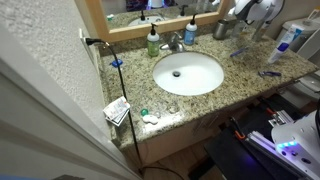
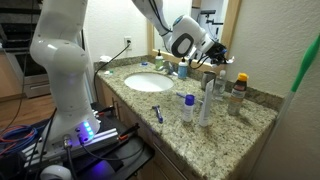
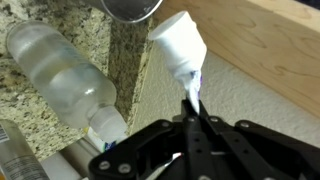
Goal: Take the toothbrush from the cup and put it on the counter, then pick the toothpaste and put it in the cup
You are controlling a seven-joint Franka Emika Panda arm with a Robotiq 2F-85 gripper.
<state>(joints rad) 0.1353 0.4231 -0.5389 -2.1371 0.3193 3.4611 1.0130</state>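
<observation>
The black fingers are closed tight on the thin bluish end of the white plastic toothpaste tube — I think so that its round end can go in first. The tube hangs above and to the side of the dull grey metal cup, not yet inside. A clear plastic bottle stands on the speckled granite bench near the cup — it may get in the way.

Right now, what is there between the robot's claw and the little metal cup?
In the wrist view, just the white-capped toothpaste tube held by the gripper; its cap is above and to the side of the cup rim.
</observation>
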